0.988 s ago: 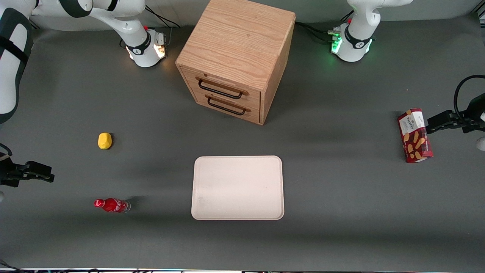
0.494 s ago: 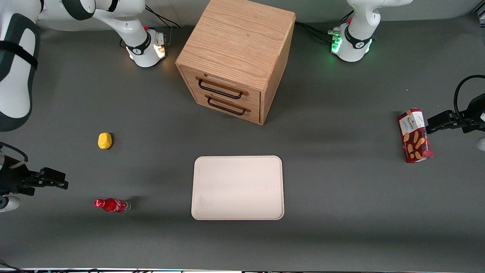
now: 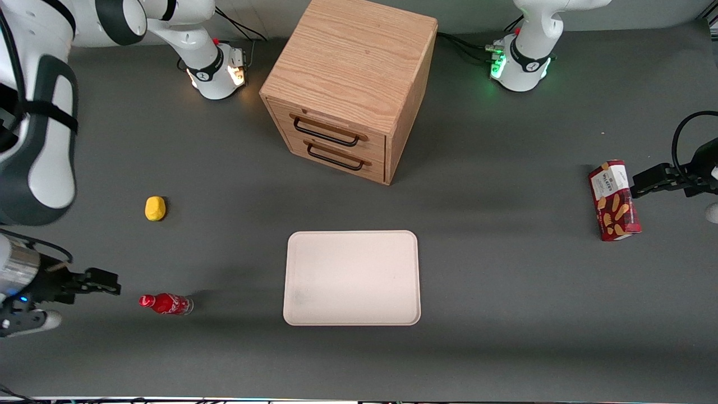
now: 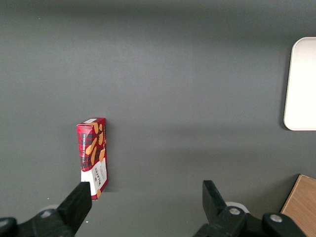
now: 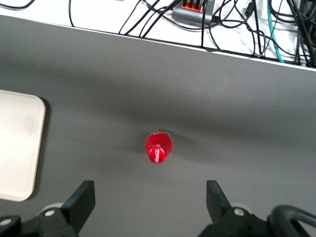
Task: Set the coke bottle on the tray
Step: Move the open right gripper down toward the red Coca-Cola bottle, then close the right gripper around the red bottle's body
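The coke bottle, small and red with a red cap, stands on the grey table toward the working arm's end, apart from the tray. In the right wrist view the bottle is seen from above, cap up. The tray, pale cream-pink and bare, lies flat near the table's middle; one end of it shows in the right wrist view. My right gripper hovers above the table beside the bottle, toward the working arm's end, not touching it. Its jaws are wide open and empty, with the bottle ahead of the gripper.
A wooden two-drawer cabinet stands farther from the front camera than the tray. A yellow lemon lies farther back than the bottle. A red biscuit box lies toward the parked arm's end. Cables lie past the table edge.
My right gripper has moved nearer to the front camera and closer to the bottle. The bottle and tray have not moved.
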